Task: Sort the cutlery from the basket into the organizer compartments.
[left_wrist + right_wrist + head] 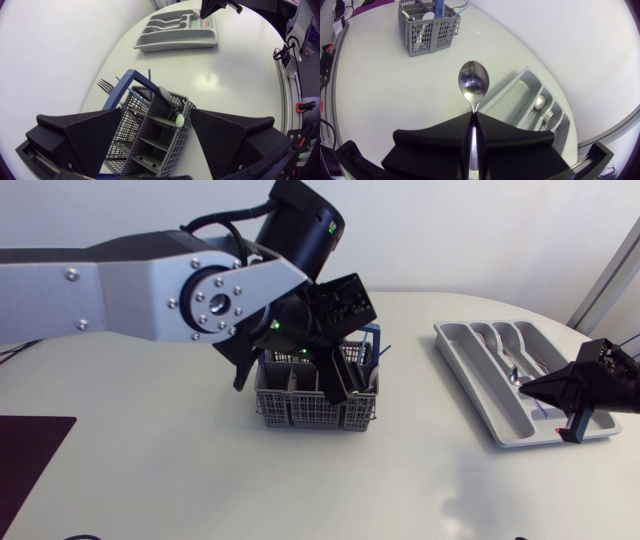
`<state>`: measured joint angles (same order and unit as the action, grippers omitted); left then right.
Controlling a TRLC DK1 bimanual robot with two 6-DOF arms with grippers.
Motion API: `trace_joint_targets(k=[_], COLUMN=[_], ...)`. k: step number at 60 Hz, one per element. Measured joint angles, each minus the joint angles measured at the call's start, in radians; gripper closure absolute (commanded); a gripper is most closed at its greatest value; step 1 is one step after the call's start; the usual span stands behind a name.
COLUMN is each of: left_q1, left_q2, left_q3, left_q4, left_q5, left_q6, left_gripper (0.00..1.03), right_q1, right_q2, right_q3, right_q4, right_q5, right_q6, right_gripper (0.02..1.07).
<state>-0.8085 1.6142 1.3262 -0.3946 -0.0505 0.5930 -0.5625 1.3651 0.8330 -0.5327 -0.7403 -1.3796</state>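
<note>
Right gripper (pixel 473 116) is clamping the spoon (pixel 473 82) by its handle, bowl sticking out ahead, by the organizer (pixel 512 100) near the table's right edge. Left gripper (pixel 156 117) is hanging wide open over the mid-table basket (pixel 145 150).

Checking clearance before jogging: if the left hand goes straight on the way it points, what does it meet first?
Probably the grey basket, directly ahead between the open fingers of the left hand; depth is hard to judge.
</note>
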Motion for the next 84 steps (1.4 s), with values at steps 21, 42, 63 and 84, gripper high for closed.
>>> trace_joint_targets(k=[21,42,63,84], left_q1=[-0.003,-0.026,-0.034,-0.038], left_q2=[0.037,0.049,0.061,0.108], left_q3=[-0.005,-0.01,-0.024,-0.045], left_q4=[0.0,0.0,-0.034,-0.035], left_q5=[0.0,0.0,-0.008,-0.037], left_q6=[0.018,0.022,0.099,0.171], left_gripper=[0.09,0.1,0.1,0.17], right_q1=[-0.18,-0.232,-0.232,-0.233], right_q2=[0.313,0.494,0.512,0.463], right_q3=[0.172,0.302,0.277,0.204], right_q4=[-0.033,-0.033,0.087,0.133], right_q5=[0.048,0.167,0.256,0.252], right_q6=[-0.383,-0.603,-0.7,-0.696], right_gripper=[1.01,1.01,0.87,0.59])
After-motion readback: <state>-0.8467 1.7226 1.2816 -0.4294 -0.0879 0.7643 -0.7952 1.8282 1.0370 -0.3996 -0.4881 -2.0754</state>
